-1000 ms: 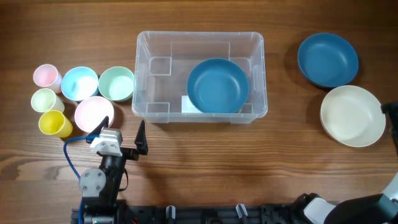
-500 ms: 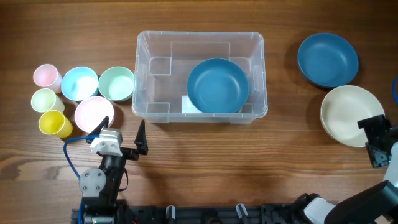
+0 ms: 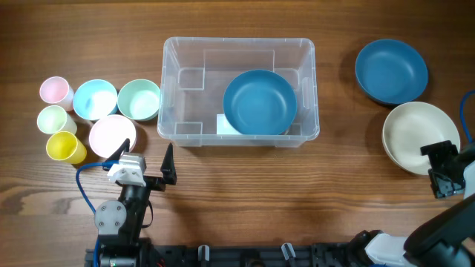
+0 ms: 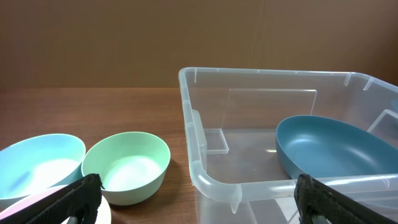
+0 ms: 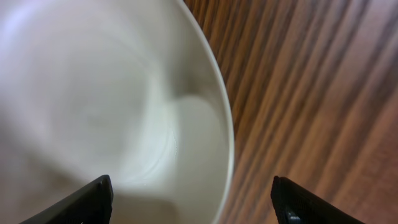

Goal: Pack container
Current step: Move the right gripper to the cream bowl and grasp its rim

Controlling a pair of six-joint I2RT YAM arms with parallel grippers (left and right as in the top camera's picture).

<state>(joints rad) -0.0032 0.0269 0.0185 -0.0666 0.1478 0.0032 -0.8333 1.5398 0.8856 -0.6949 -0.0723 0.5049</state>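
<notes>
The clear plastic container (image 3: 241, 44) stands at the table's middle with a dark blue bowl (image 3: 260, 102) lying inside it. A second dark blue bowl (image 3: 391, 70) and a cream bowl (image 3: 413, 132) rest on the wood to its right. My right gripper (image 3: 441, 170) is open at the cream bowl's near right edge. In the right wrist view the right gripper (image 5: 194, 205) straddles the cream bowl's rim (image 5: 227, 118), one finger over the inside, the other over bare wood. My left gripper (image 3: 146, 157) stands open near the front left, holding nothing, facing the container (image 4: 205, 180).
Left of the container sit a green bowl (image 3: 139, 99), a light blue bowl (image 3: 95, 99), a pink bowl (image 3: 111, 133), a pink cup (image 3: 55, 90), a pale green cup (image 3: 54, 119) and a yellow cup (image 3: 65, 147). The green bowl (image 4: 127, 167) is just ahead of the left fingers.
The right gripper came in from the right edge and settled at the cream bowl's near rim, its jaws narrowing slightly. The left arm and all bowls stayed put.
</notes>
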